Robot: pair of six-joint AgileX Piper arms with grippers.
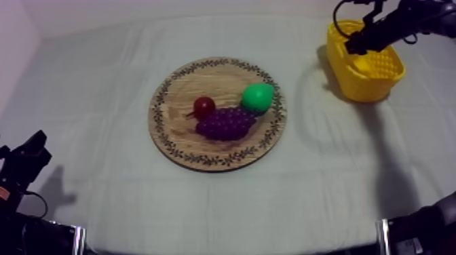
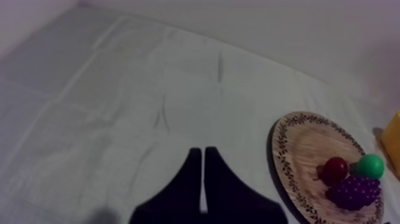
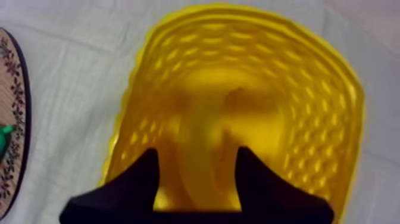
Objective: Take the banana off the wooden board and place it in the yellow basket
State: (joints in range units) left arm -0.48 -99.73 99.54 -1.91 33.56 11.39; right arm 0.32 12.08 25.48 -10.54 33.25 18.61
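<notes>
banana (image 3: 199, 125) lies in yellow basket (image 3: 333, 119), beneath parted fingers of right gripper (image 3: 197, 151).

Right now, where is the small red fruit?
In the top view the small red fruit lies on the round wooden board, left of the green pear and right beside the bunch of grapes.

Yellow basket (image 1: 370, 78), leaf-rimmed brown board (image 1: 178, 116), green pear (image 1: 258, 97), purple grapes (image 1: 227, 123), small red fruit (image 1: 204, 106).

Round board (image 1: 178, 115), patterned rim, flat at mid-bench. Yellow basket (image 1: 370, 85) upright, far right. Inside it a blurred banana (image 3: 199, 167) lies.
</notes>
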